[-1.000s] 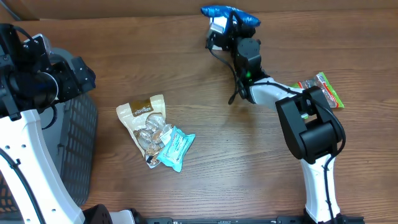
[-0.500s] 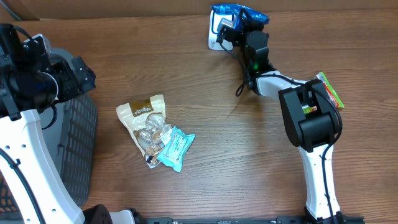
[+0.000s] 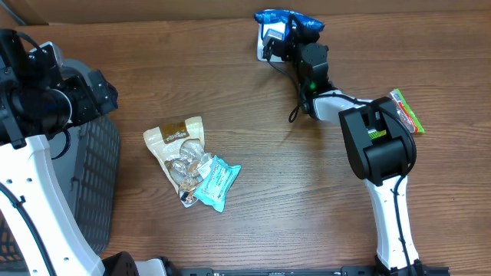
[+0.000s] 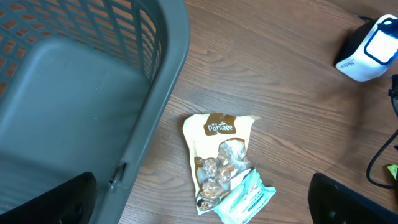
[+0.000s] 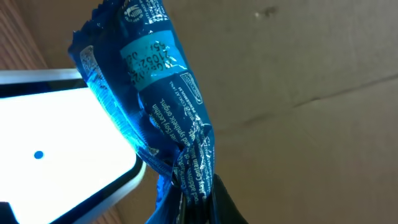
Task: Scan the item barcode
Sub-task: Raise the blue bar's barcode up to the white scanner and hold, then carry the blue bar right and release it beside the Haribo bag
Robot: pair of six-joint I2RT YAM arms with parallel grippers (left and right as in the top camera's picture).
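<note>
My right gripper (image 3: 294,37) is shut on the crumpled end of a blue foil packet (image 3: 288,18) at the table's far edge. The packet (image 5: 158,81) sticks up from the pinch of my right gripper (image 5: 199,202), its pale blue label with printed digits turned toward the camera. It hangs right beside the lit white face of the scanner (image 5: 56,137), a small white box (image 3: 268,40) on the table. My left gripper (image 4: 205,208) is open and high above the table, holding nothing. In the overhead view that left gripper (image 3: 98,90) sits at the left, over the basket's rim.
A grey plastic basket (image 3: 100,176) fills the left edge, its wall (image 4: 155,99) below my left wrist. A beige snack pouch (image 3: 178,149) and a teal wipes pack (image 3: 217,182) overlap mid-table. A green and red packet (image 3: 406,111) lies at the right. A cardboard wall stands behind the scanner.
The right arm carried the blue packet a little to the right, then back slightly left by the scanner. The left arm has not moved.
</note>
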